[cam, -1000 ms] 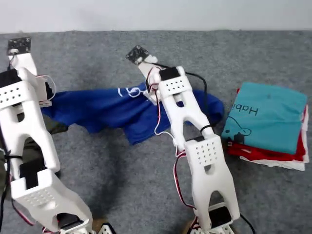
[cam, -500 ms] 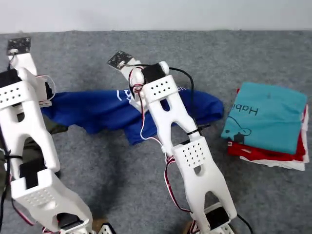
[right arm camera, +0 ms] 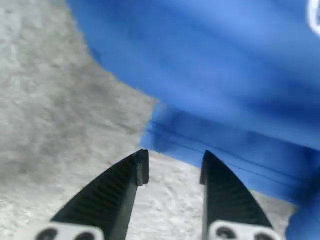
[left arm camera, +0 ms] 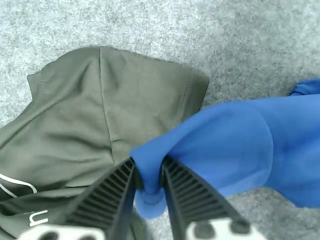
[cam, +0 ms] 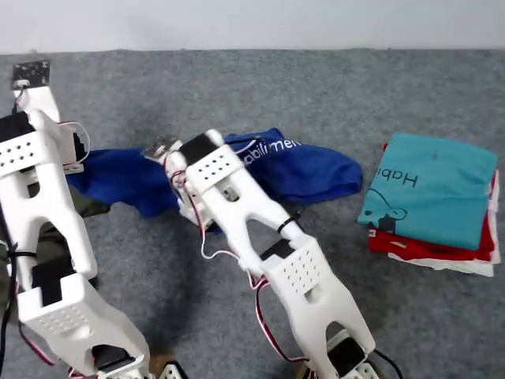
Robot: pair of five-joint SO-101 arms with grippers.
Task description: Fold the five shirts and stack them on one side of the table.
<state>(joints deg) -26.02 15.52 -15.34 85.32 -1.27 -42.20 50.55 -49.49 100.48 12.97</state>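
Note:
A blue shirt (cam: pixel 308 170) lies stretched across the middle of the grey table. My left gripper (left arm camera: pixel 149 186) is shut on the shirt's left end (left arm camera: pixel 220 150), just above a crumpled olive shirt (left arm camera: pixel 100 115). My right arm (cam: pixel 237 197) reaches over the blue shirt's left half. Its gripper (right arm camera: pixel 172 167) hangs open just above the carpet at the shirt's hem (right arm camera: pixel 200 145), holding nothing. At the right edge sits a stack of folded shirts, with a teal one (cam: pixel 434 189) on top of a red one (cam: pixel 410 246) and a white one (cam: pixel 461 264).
The olive shirt (cam: pixel 96 207) peeks out beside my left arm (cam: pixel 39 205) at the table's left side. Bare grey carpet (cam: pixel 158 268) spreads in front of the blue shirt and behind it up to the back wall.
My right arm has swung leftward across the blue shirt, from its middle toward its left front hem. The left arm has kept still, holding the shirt's end.

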